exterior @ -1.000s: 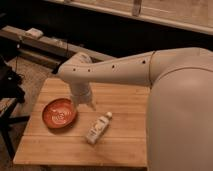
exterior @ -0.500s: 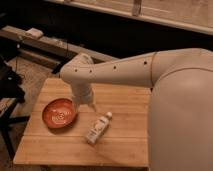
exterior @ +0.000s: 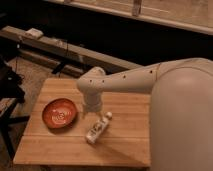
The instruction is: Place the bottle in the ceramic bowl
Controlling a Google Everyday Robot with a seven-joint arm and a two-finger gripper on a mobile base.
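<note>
I see the pale wooden plank table [exterior: 60,145] as smooth and matt, its grain running in long strips. The shallow round orange-red ceramic bowl [exterior: 59,113] has a soft glazed sheen, mottled lighter at its centre. The slim off-white plastic bottle [exterior: 98,129] looks smooth and dull. The gripper [exterior: 93,109], hanging over the table between them, shares the arm [exterior: 130,80]'s smooth, matt off-white shell.

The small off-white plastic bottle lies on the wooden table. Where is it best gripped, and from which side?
Grip the small off-white plastic bottle at mid-body, across its slim width, coming from above. It lies flat and diagonal on the wooden table, so both long sides look free. The pincer hangs close by, between it and the round orange-red ceramic bowl.
</note>
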